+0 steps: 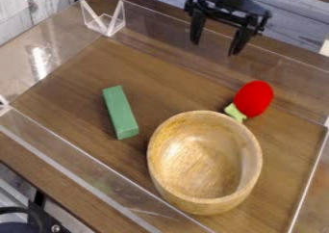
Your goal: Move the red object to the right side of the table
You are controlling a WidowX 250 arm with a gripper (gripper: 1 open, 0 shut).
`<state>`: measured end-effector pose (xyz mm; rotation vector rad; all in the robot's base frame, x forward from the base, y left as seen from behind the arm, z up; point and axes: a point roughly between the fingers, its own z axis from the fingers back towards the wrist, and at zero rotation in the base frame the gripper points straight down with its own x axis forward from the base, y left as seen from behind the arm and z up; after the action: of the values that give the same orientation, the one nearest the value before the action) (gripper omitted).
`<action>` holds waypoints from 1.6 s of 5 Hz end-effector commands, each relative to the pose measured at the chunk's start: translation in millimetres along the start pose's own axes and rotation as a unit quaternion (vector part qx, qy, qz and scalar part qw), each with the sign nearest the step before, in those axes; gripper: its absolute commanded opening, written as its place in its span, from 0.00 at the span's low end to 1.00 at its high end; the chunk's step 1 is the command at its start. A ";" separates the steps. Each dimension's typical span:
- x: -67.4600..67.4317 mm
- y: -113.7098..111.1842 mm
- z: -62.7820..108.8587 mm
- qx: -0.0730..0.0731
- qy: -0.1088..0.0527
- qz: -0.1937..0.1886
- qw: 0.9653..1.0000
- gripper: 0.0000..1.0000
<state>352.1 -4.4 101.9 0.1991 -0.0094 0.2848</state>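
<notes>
From left to right lie the green rectangular block, the round light wooden bowl and the small bright-red ball with its pale-green stub, which touches the bowl's far right rim on the brown wood-grain table. To grasp the ball cleanly, I should descend over it, clear of the bowl. My black gripper hangs above the far edge, jaws spread wide, empty.
</notes>
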 end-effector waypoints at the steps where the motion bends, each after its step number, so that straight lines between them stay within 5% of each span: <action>1: 11.9 -7.7 23.5 -0.008 -0.042 -0.030 0.999 1.00; 3: 1.9 10.6 29.0 -0.001 -0.039 0.006 0.999 1.00; 5: 5.1 1.8 26.2 -0.021 -0.054 -0.066 0.996 1.00; 8: 25.0 5.8 13.3 -0.024 -0.045 -0.003 0.999 1.00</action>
<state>368.0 3.2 96.6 0.1725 -0.0444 0.2576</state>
